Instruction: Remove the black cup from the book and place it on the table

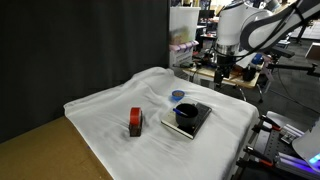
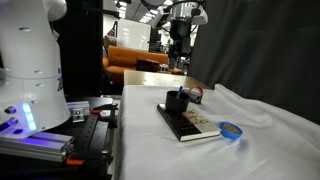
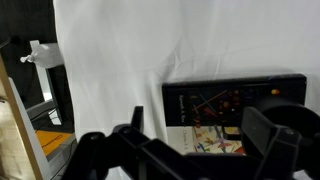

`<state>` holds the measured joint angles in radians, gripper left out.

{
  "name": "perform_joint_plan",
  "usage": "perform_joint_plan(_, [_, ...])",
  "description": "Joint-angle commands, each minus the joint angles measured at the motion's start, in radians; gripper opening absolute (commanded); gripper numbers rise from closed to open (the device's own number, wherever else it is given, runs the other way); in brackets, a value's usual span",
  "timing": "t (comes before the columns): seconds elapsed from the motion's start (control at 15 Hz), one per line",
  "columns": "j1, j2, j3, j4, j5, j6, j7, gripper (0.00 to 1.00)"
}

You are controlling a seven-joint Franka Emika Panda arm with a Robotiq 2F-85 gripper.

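- White wrinkled cloth drapes the table, with a dark curtain behind it and lab clutter at the upper right in an exterior view.
- Nothing of the task is done yet: the black cup stands on the book, right of frame centre.
- What is left, by my judgement, is to come down, grasp the cup, lift it and set it on the cloth.
- The gripper hangs at upper right, well apart from the cup, its jaws spread wide and holding nothing.
- In the wrist view the book lies right of centre, just above the fingers at the bottom edge.
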<state>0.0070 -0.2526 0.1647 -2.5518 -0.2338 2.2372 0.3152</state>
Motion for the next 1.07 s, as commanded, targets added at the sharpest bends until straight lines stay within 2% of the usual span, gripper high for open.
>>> perform_joint_plan(0.0, [0.001, 0.02, -0.007, 0.008, -0.027, -0.005, 0.02, 1.0])
perform_joint_plan(0.4, [-0.001, 0.079, -0.028, 0.036, -0.023, -0.019, 0.007, 1.0])
perform_joint_plan(1.0, [0.011, 0.157, -0.066, 0.118, 0.016, -0.127, -0.046, 1.0])
